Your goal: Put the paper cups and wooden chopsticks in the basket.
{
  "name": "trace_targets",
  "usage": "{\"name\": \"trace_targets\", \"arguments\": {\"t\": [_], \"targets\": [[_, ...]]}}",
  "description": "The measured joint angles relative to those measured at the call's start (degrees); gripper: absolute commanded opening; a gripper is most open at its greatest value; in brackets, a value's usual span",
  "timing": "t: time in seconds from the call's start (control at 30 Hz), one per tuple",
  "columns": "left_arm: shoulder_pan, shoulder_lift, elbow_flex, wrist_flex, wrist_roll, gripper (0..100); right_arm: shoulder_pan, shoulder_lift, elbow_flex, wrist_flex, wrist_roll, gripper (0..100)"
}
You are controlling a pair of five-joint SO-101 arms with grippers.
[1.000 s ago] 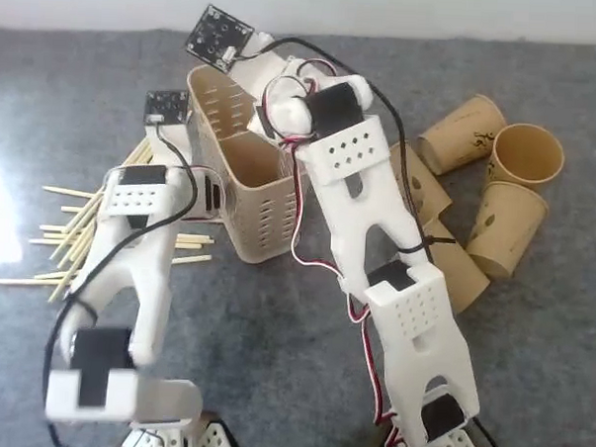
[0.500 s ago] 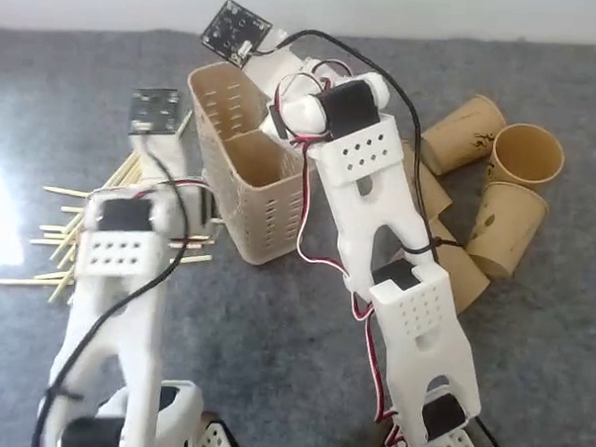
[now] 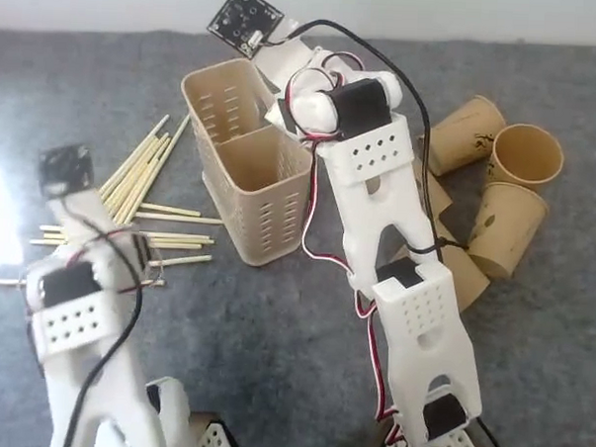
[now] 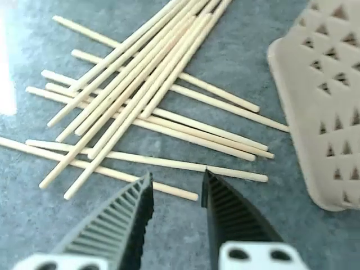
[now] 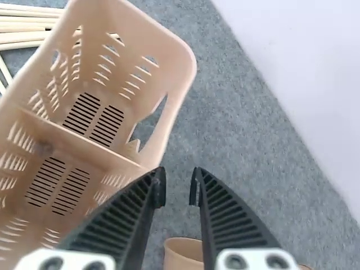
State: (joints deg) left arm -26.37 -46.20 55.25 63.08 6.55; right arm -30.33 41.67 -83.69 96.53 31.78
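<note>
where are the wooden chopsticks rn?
High view: the loose pale wooden chopsticks lie on the grey carpet on the left arm's side of the beige slotted plastic basket, beside its wall. The left end effector hangs open just above them.

Beige basket, pale wooden chopsticks

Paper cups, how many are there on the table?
5. Right of the basket: one cup lying, another beside it, one nearer, two partly behind the right arm. More may hide.
</note>
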Motion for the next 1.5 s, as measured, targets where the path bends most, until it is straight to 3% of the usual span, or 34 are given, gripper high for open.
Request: {"name": "trace_targets", "arguments": {"t": [0.5, 1.5], "targets": [[-2.81, -10.20, 12.92, -9.85, -0.09, 15, 0.09, 4.04, 1.41, -0.35, -0.18, 9.1], [-2.81, -10.20, 15.47, -15.12, -0.09, 15, -1.05, 3.96, -4.31, -0.26, -0.35, 9.1]]}}
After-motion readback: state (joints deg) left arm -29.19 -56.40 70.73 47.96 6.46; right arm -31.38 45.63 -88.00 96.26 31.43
